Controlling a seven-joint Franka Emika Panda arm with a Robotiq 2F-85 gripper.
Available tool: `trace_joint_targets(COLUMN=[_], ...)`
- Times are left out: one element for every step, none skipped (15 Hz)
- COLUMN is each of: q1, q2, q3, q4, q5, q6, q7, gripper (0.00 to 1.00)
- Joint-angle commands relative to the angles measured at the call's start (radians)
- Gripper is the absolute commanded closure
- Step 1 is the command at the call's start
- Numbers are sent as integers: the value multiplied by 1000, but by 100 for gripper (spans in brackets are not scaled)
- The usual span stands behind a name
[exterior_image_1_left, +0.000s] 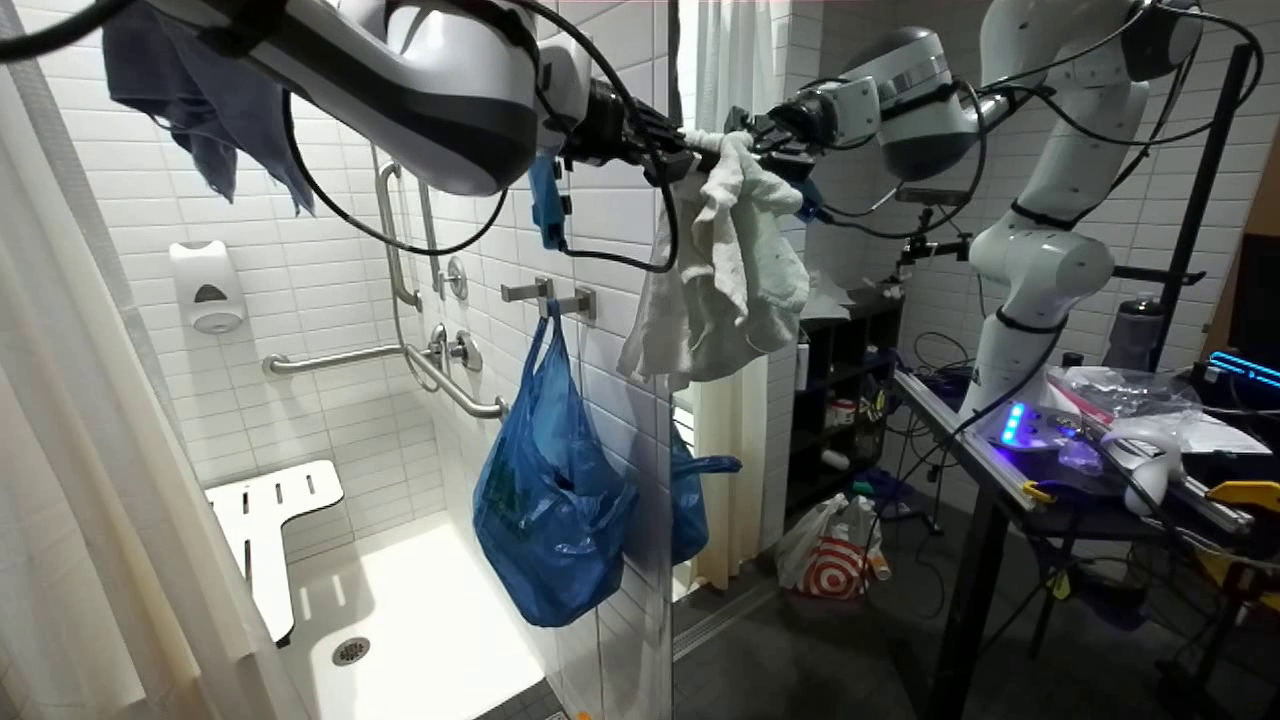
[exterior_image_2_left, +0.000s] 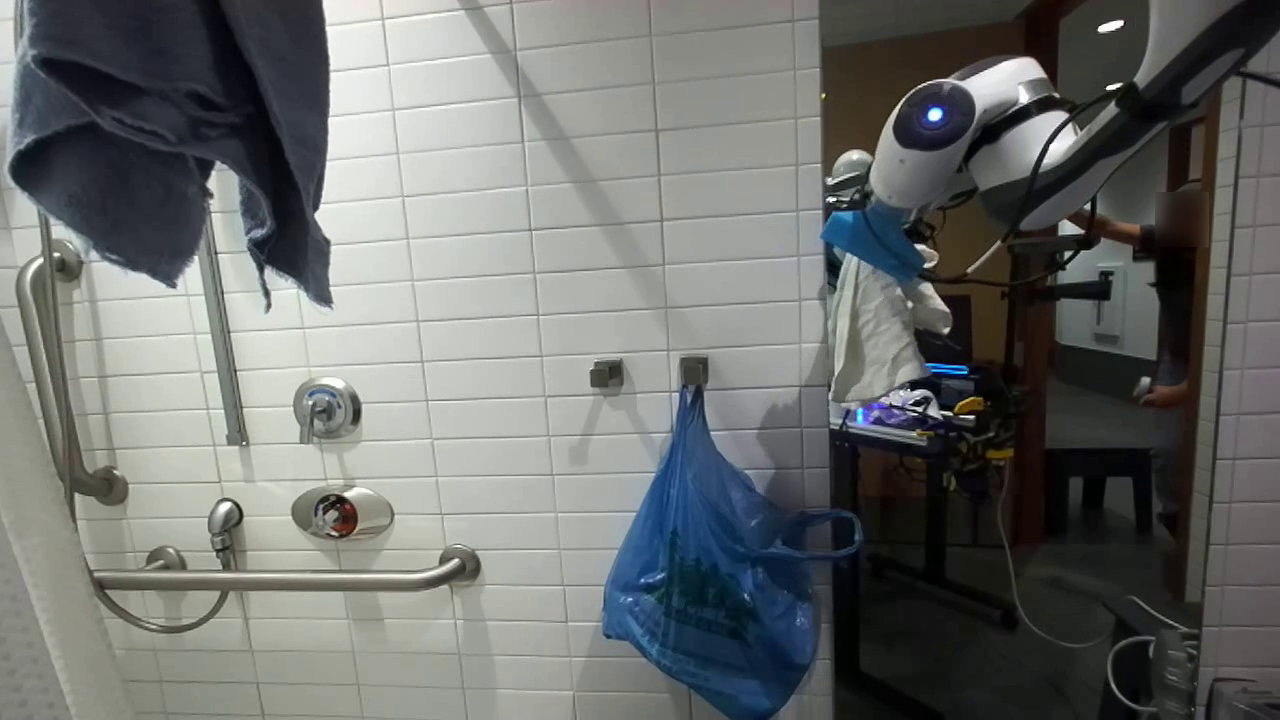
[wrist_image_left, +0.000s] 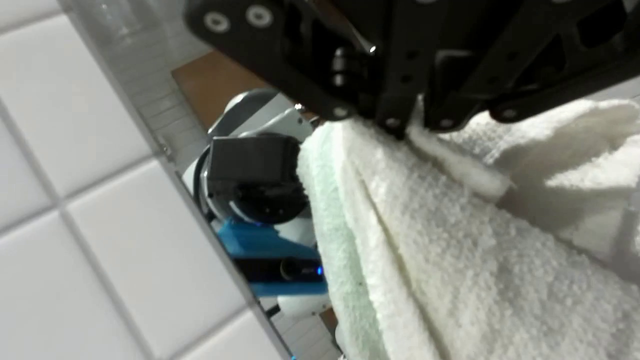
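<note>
Tight pinch up high — the gripper (wrist_image_left: 414, 122) had its fingers drawn together on a bunched fold of the white towel (wrist_image_left: 500, 260), and the rest hung down from that one spot, a pale green strip showing along its side in the wrist view! That towel dangled in the air right by the line where the tiled wall (exterior_image_2_left: 480, 250) met the mirror (exterior_image_2_left: 1100, 560), and the glass gave back a second arm and a second drape in an exterior view. Lower down, apart from the towel, a blue plastic bag (exterior_image_1_left: 555, 500) hung by one handle from a square metal hook (exterior_image_2_left: 694, 370), its other loop poking out sideways. Up in the top left corner in both exterior views, there was a dark blue-gray cloth (exterior_image_2_left: 180, 130), ragged along its bottom edge! A grab bar (exterior_image_2_left: 300, 580) ran along the tiles beneath the shower valve (exterior_image_2_left: 327, 408), a white slotted seat (exterior_image_1_left: 280, 490) jutted over the shower floor — and a pale curtain (exterior_image_1_left: 90, 400) draped down the left side of an exterior view.
</note>
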Motion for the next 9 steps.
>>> trace_joint_targets(q1=[-2, -1, -2, 1, -1, -1, -3, -4, -6], q2=[178, 205, 226, 254, 275, 297, 308, 311, 297], q3=[-82, -99, -113, -121, -128, -132, -136, -138, -140], q4=[103, 113, 117, 130, 135, 145, 147, 152, 151], q5=[2, 11, 13, 12, 16, 19, 21, 20, 18], q6=[234, 290, 332, 361, 389, 409, 424, 435, 447], q7=[-50, -79, -104, -114, -131, -141, -151, -155, -152], gripper=[99, 99, 99, 99, 99, 99, 99, 99, 99])
